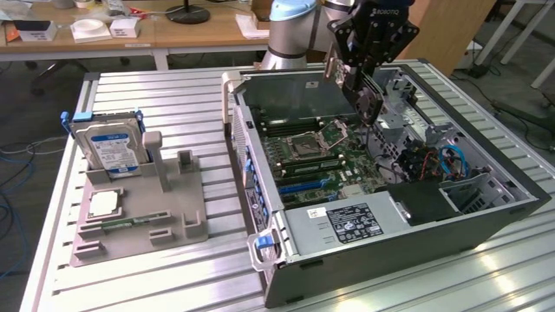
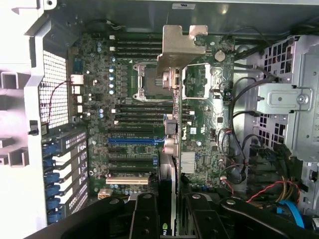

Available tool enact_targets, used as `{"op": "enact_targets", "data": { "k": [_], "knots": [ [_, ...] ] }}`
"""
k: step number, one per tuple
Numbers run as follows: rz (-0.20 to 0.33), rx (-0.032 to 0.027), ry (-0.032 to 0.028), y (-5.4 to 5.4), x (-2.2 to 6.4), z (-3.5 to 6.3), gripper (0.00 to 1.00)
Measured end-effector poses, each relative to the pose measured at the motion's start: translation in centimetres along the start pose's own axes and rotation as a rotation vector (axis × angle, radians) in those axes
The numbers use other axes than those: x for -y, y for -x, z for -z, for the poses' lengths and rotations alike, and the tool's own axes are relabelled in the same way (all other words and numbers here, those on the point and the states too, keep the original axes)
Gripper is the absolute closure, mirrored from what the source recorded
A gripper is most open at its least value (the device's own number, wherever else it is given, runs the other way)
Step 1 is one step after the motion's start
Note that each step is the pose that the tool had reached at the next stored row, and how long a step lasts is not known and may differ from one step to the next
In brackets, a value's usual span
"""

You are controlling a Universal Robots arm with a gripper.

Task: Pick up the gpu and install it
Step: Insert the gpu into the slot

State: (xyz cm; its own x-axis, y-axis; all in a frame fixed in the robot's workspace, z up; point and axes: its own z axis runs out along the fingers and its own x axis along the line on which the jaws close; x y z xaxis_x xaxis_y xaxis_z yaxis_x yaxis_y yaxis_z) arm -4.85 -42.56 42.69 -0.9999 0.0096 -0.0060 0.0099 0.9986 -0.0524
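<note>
One card concerns you: your gripper [image 1: 362,73] is pinching the gpu [image 1: 371,99], which hangs on edge above the open computer case [image 1: 390,253]; in the wrist view the card runs edge-on between the fingers [image 2: 144,216], with its silver bracket [image 2: 177,47] over the motherboard [image 2: 129,114]; at the exterior view's left, well apart from the case, a hard drive [image 1: 108,146] stands in a grey holder [image 1: 186,214], a square chip [image 1: 104,203] beside it.

Claw [image 2: 170,219] pointing straight down, jaws clamped
</note>
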Motion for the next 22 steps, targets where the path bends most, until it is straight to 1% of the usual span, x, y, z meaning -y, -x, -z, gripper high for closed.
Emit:
{"op": "enact_targets", "data": {
  "k": [10,22],
  "knots": [
    [0.074,0.0039,0.0004,-0.01,0.02,0.00,0.74],
    [0.148,0.0077,0.0008,-0.01,0.06,0.00,0.74]
  ]
}}
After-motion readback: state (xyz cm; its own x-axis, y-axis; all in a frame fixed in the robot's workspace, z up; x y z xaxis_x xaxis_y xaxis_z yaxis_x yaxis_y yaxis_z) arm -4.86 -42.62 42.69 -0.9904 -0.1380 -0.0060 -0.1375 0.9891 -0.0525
